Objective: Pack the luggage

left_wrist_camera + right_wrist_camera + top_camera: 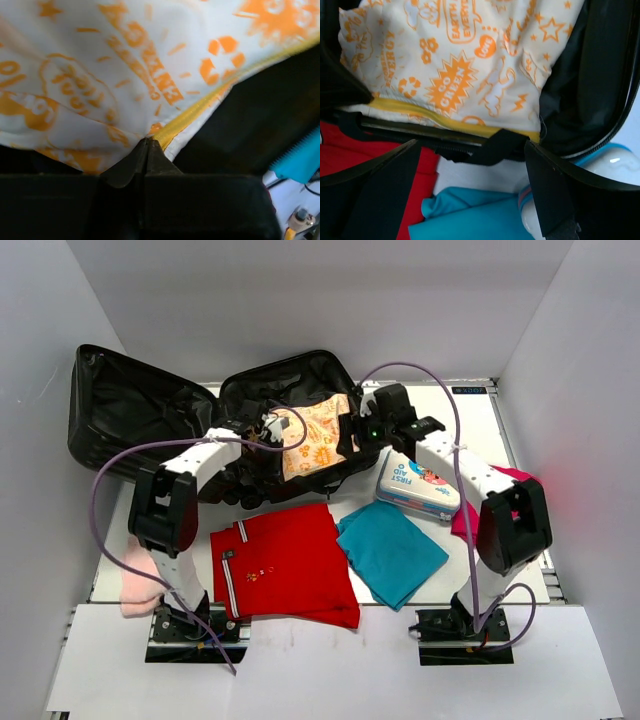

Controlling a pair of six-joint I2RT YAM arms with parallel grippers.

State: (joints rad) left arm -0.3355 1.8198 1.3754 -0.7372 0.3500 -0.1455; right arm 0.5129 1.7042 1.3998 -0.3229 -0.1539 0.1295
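The black luggage (130, 410) lies open at the back left. A white cloth with orange prints (315, 435) lies in its right half (250, 390). My left gripper (268, 428) is shut on that cloth's yellow-hemmed edge; in the left wrist view the closed tips (148, 142) pinch the cloth (125, 75) over the black lining (250, 115). My right gripper (365, 425) is open and empty at the shell's right edge. In the right wrist view it (470, 167) hangs above the zipper rim (420, 131), with the cloth (460, 65) beyond.
A red shirt (285, 565) and a teal cloth (390, 550) lie on the table in front of the luggage. A first-aid tin (418, 487) sits to the right, with a magenta cloth (465, 520) behind the right arm. A pink cloth (140, 585) lies at the near left.
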